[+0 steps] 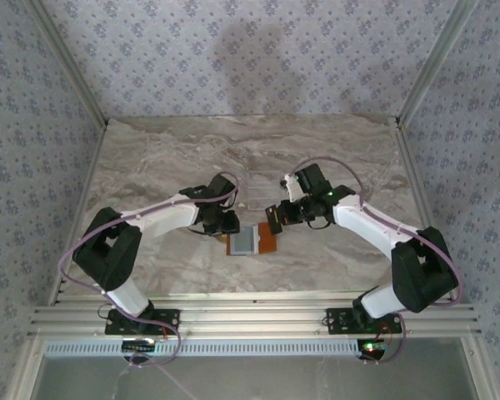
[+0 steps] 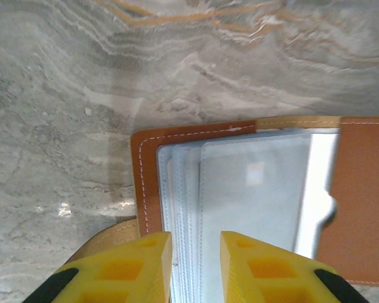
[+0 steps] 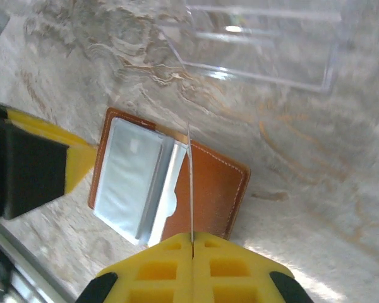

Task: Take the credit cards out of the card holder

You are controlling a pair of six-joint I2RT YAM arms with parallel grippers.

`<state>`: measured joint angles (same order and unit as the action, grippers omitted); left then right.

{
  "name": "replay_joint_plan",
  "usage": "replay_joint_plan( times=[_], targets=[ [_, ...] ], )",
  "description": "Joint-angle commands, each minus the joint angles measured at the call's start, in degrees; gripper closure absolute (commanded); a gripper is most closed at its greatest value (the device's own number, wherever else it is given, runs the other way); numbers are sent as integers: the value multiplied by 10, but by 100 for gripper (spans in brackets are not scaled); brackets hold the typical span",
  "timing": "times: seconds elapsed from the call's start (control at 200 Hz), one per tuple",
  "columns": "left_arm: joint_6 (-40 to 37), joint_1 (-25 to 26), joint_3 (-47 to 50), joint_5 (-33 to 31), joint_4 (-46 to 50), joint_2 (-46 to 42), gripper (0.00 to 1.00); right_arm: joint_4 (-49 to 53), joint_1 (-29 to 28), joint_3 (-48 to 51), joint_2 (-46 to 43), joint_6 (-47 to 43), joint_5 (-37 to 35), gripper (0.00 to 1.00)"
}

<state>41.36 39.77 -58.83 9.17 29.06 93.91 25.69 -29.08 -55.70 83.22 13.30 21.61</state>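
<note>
Edge-on in the right gripper [image 3: 192, 243], the thin credit card [image 3: 190, 183] hides its faces, and the tan leather card holder [image 2: 360, 196] runs off the left wrist view's right edge.

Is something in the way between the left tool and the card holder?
No, nothing visible is. The left tool hangs right above the open card holder. Its yellow fingers stand apart over the clear sleeves, and nothing shows between them and the sleeves. The right tool pinches a thin card.
</note>
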Motion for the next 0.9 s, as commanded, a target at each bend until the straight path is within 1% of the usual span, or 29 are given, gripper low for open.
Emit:
replay_joint_plan(
  times=[0.0, 0.15, 0.255, 0.375, 0.515, 0.6, 0.894],
  targets=[
    [-10, 2, -13, -20, 25, -30, 73, 84, 11, -41, -4, -217, -19, 99],
    [-12, 0, -7, -26, 30, -40, 73, 124, 14, -89, 15, -413, -39, 100],
    [-11, -3, 0, -29, 32, -47, 73, 143, 20, -121, 38, -541, -32, 100],
    [-10, -11, 9, -29, 32, -55, 74, 174, 24, -190, 80, -642, -31, 100],
    [-7, -18, 22, -30, 32, -66, 74, 233, 24, -283, 143, -709, -32, 100],
    [-5, -22, 30, -29, 32, -72, 74, 266, 22, -336, 181, -740, -46, 100],
    [4, -24, 43, -31, 32, -85, 74, 357, 7, -487, 305, -790, -64, 100]
  ],
)
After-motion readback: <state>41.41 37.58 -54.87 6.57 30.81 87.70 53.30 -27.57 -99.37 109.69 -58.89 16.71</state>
